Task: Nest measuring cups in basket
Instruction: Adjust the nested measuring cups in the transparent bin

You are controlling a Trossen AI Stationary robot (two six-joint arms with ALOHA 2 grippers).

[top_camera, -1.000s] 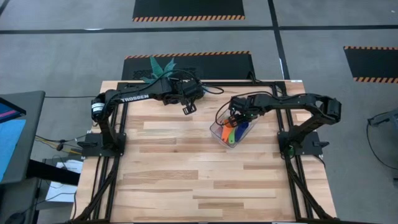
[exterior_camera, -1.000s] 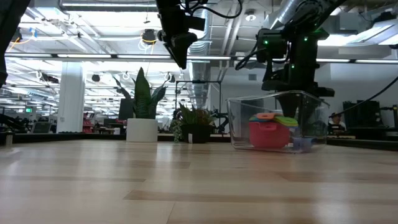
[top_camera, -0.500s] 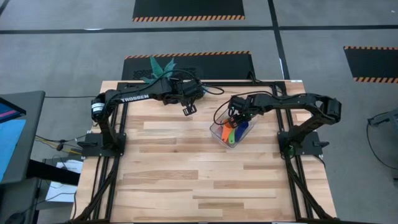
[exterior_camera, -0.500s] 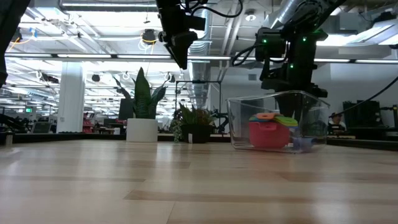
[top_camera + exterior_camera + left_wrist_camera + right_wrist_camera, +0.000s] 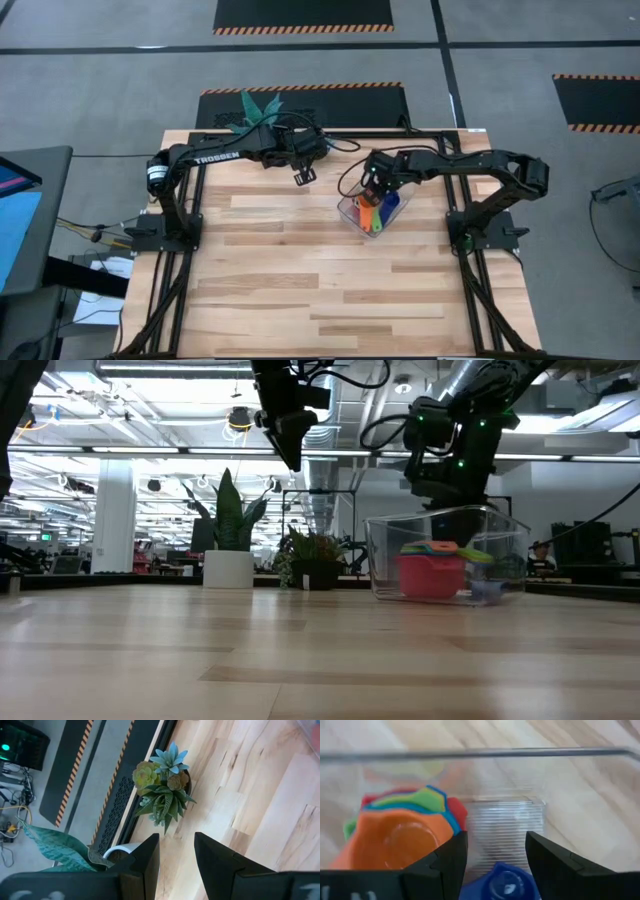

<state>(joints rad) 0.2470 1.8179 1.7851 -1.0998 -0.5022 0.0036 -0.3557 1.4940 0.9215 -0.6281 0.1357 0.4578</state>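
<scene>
The clear basket (image 5: pixel 349 208) stands right of the table's middle, its rim (image 5: pixel 520 753) showing in the right wrist view. Inside it is a nested stack of measuring cups, orange on top (image 5: pixel 402 840), with green, blue and red rims around it (image 5: pixel 430 575). A separate blue cup (image 5: pixel 502 882) lies on the basket's floor. My right gripper (image 5: pixel 495 862) is open, pointing steeply down into the basket between the stack and that blue cup (image 5: pixel 390 203). My left gripper (image 5: pixel 300 176) hangs open and empty, high above the table's far middle (image 5: pixel 290 445). My right gripper has one finger (image 5: pixel 451 862) right beside the orange cup's rim (image 5: pixel 437 837), coming from above. Whether that finger touches the rim, I cannot tell. Nothing is pinched between the fingers.
A white pot with a tall leafy plant (image 5: pixel 228 568) and a small pot of succulents (image 5: pixel 162 780) stand at the table's far edge, under my left gripper. The near half of the wooden table (image 5: pixel 300 280) is free room.
My right gripper has rolled about its own axis and tipped further from straight down over the basket, edging toward the table's left. The cup stack has shifted a little and sits more level in the low view.
</scene>
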